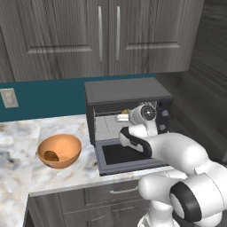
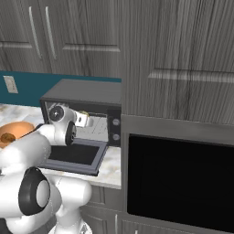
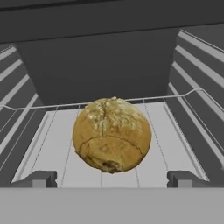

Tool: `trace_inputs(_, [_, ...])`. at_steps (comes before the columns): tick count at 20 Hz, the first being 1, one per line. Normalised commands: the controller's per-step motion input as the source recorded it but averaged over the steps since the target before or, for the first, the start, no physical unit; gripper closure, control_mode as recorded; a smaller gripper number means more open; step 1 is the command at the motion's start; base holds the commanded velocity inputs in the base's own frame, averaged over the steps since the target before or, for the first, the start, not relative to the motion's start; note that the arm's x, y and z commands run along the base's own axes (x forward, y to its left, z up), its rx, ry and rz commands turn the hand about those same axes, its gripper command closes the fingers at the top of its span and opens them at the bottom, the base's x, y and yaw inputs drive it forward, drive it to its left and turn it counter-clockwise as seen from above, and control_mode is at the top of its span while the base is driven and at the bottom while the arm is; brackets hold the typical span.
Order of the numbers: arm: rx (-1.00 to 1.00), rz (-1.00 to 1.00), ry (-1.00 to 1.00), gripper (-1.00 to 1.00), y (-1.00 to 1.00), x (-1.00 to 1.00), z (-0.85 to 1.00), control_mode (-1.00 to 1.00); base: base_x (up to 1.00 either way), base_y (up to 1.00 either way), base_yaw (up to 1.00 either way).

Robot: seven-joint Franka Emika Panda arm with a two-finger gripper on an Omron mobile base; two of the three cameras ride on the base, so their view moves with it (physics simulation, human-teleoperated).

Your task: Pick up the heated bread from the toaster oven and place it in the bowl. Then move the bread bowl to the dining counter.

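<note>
On the left of the marble desk (image 1: 26,146) sits the orange-tan bowl (image 1: 59,150), open side up and well apart from the oven; it already holds a darker brown lump (image 1: 52,156), so the roll would land beside that. Just to its right stands the toaster oven (image 1: 127,122), its glass door (image 1: 126,157) dropped flat toward the robot, which leaves the cavity open for a straight reach. The arm stretches over that door with the hand at the mouth of the oven. In the hand view the heated bread roll (image 3: 112,134) rests on the wire rack (image 3: 57,144), centred between the two fingers (image 3: 38,179), which stand spread wide on either side of it and do not touch it. Judging by this, the step in hand is the approach: the gripper (image 3: 112,179) is lined up so the roll sits midway between the fingers, ready for them to move in and close. The roll is still in the oven and nothing is held.
</note>
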Motion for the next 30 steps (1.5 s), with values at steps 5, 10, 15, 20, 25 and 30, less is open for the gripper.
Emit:
trace_inputs(5, [0.00, 0.00, -0.06, -1.00, 0.00, 0.10, -0.12, -1.00, 0.00, 0.00, 0.00])
trace_inputs(10, [0.00, 0.00, -0.04, -1.00, 0.00, 0.10, -0.05, -1.00, 0.00, 0.00, 0.00])
trace_inputs(15, [0.00, 0.00, -0.03, -1.00, 0.00, 0.15, 0.00, -1.00, 0.00, 0.00, 0.00])
trace_inputs(20, [0.00, 0.00, -0.01, -1.00, 0.00, 0.14, 0.00, -1.00, 0.00, 0.00, 0.00])
trace_inputs(25, [0.00, 0.00, 0.00, -1.00, 0.00, 0.07, 0.00, -1.00, 0.00, 0.00, 0.00])
trace_inputs(30, [0.00, 0.00, 0.00, 1.00, 0.00, 0.01, -0.03, -1.00, 0.00, 0.00, 0.00])
